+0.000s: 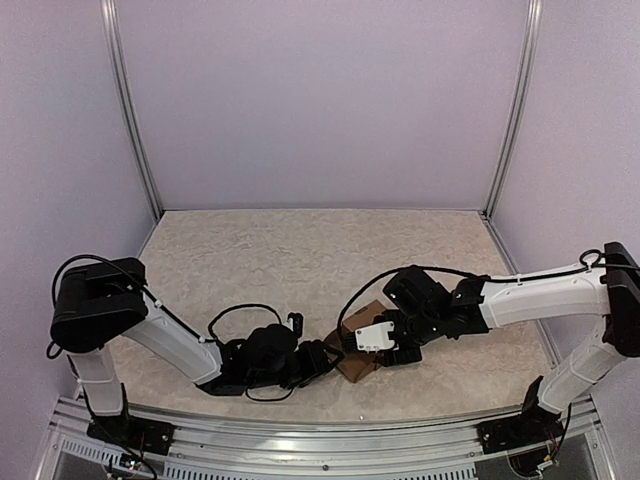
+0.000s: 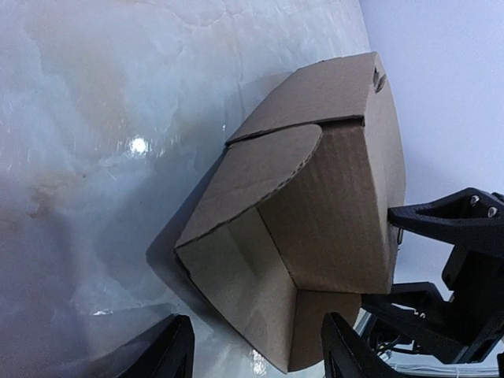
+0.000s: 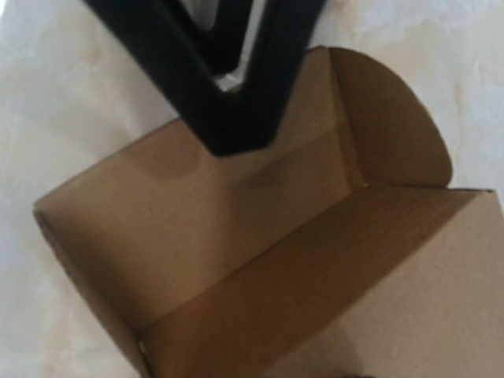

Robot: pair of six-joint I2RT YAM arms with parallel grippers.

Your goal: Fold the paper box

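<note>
From above, the paper box (image 1: 352,368) sits near the table's (image 1: 300,250) front edge, between the left gripper (image 1: 328,362) and the right gripper (image 1: 392,345). The left wrist view shows its fingers (image 2: 175,350) spread, released, with the box's corner between them. The right wrist view shows one black finger (image 3: 236,87) over the box's inner wall; I cannot tell whether it grips.

paper box (image 2: 315,213) | brown corrugated carton, partly erected | rounded flaps open | tilted on table, near edge
</note>
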